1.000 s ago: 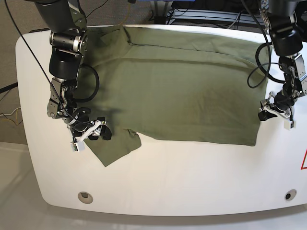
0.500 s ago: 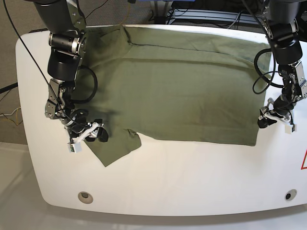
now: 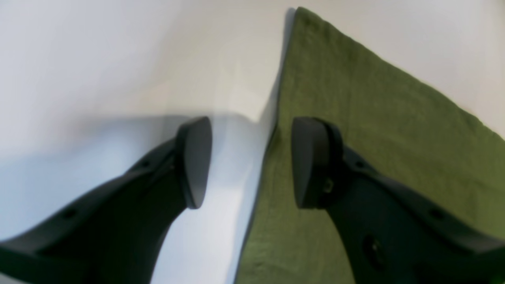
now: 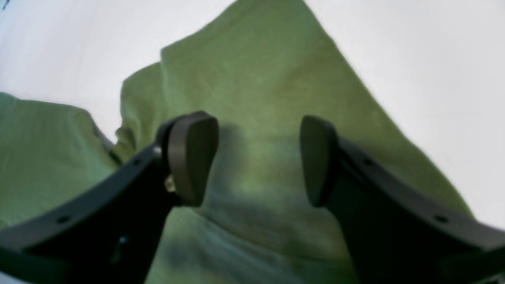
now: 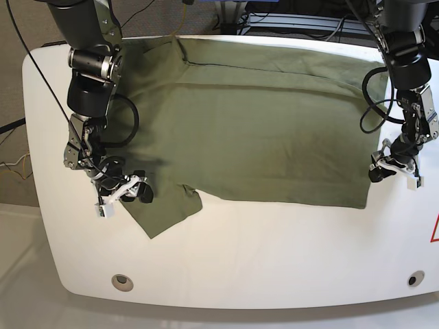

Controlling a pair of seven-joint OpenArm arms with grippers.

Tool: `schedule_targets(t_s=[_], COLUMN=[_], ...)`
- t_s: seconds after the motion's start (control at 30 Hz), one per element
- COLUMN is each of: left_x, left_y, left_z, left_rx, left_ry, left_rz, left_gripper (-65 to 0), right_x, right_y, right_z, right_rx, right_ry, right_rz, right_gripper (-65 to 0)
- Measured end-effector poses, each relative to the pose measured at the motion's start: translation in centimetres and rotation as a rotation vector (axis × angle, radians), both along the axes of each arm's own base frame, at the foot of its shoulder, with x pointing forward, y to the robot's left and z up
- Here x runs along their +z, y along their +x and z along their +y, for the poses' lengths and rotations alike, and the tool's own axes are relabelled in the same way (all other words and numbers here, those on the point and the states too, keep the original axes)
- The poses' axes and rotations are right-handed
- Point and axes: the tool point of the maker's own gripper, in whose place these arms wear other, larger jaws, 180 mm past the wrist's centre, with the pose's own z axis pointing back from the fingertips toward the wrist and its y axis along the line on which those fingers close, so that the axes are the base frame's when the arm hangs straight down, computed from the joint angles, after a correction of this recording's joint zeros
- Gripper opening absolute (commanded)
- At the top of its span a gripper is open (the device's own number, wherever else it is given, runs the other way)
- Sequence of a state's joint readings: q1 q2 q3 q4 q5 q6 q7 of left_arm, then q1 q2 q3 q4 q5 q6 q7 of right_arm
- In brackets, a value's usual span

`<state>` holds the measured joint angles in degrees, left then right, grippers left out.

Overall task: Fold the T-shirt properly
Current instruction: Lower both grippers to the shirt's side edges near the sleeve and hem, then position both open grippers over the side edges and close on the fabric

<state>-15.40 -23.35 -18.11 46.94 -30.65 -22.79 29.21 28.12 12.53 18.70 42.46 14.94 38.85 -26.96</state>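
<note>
The olive-green T-shirt (image 5: 260, 130) lies spread flat over the white table (image 5: 260, 253), with one sleeve (image 5: 164, 209) pointing toward the front left. My right gripper (image 5: 125, 195) hovers low at that sleeve. In the right wrist view it (image 4: 258, 161) is open, both fingers over the sleeve cloth (image 4: 256, 79), with nothing between them. My left gripper (image 5: 395, 173) is at the shirt's right edge near its front corner. In the left wrist view it (image 3: 250, 161) is open and straddles the cloth edge (image 3: 355, 118): one finger (image 3: 195, 161) over bare table, the other over cloth.
Two round holes (image 5: 122, 281) (image 5: 411, 279) sit near the table's front edge. A red mark (image 5: 434, 229) shows at the right edge. Cables and equipment (image 5: 295, 20) run behind the table's far edge, where the shirt's far side lies.
My right gripper has shifted slightly left at the sleeve. My left gripper has dropped a little toward the shirt's front right corner. Both stayed open.
</note>
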Motion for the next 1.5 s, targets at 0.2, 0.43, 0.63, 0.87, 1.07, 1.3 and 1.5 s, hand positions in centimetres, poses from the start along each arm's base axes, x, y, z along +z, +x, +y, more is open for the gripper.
schedule_targets(t_s=[0.2,0.43,0.63,0.87,1.07,1.3,1.5], left_x=[0.0,0.1,0.0,0.0,0.1,0.2,0.3], left_y=[0.2,0.7,0.7,0.8,0.9,1.0,1.1], left_z=[-0.4,-1.1,-1.1,-1.1,-1.1,-1.1,-1.2], left_rx=[-0.002,-0.014,-0.018,-0.018,-0.025,-0.028,-0.030], left_ry=[-0.006,-0.008,-0.009,-0.007,-0.004,-0.002,-0.001], left_rz=[-0.006,-0.015,-0.017,-0.024,-0.027,-0.028,-0.032], left_gripper=[-34.5,-34.5,-34.0,-33.9,-33.9,-34.0,-34.2], right_x=[0.9,0.5,0.2,0.3,0.1,-0.1,-0.5], right_y=[0.9,0.6,0.4,0.5,0.3,0.2,0.0], right_z=[0.0,-0.3,-0.4,-0.4,-0.7,-0.7,-0.6], right_rx=[-0.021,-0.026,-0.024,-0.023,-0.022,-0.020,-0.019], right_ry=[0.018,0.010,0.002,0.002,-0.014,-0.023,-0.023], right_rz=[-0.052,-0.049,-0.042,-0.046,-0.038,-0.034,-0.025], right_gripper=[-29.9,-30.2,-29.9,-30.1,-30.2,-29.9,-30.0])
